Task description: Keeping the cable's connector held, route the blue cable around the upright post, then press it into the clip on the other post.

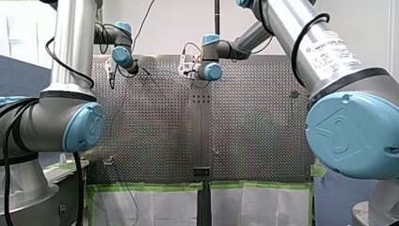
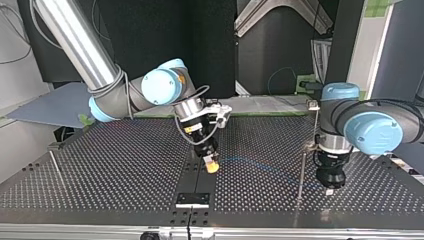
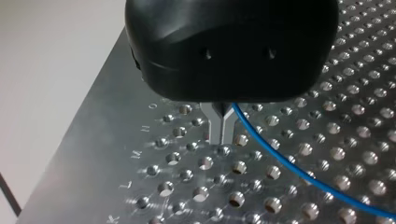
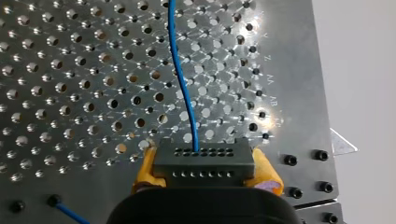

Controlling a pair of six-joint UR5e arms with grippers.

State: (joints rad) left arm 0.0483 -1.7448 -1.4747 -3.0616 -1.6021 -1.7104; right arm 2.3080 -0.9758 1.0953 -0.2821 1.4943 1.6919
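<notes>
Right hand (image 4: 205, 167) tilted, yellow pads (image 4: 265, 170) clamped on connector (image 4: 204, 156). Left hand (image 3: 222, 140) vertical over bench (image 3: 327, 116), fingers (image 3: 215, 126) pinched shut on blue cable (image 3: 289, 162).

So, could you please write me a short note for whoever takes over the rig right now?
Right pincer: shut on the black connector.
Left pincer: shut, apparently pinching the blue cable.
Cable runs over the table from one pincer to the other, near a thin upright post.
Done: connector held. Whether the post is rounded, I cannot tell.
Left: pressing the cable into the clip, which I cannot pick out.
</notes>
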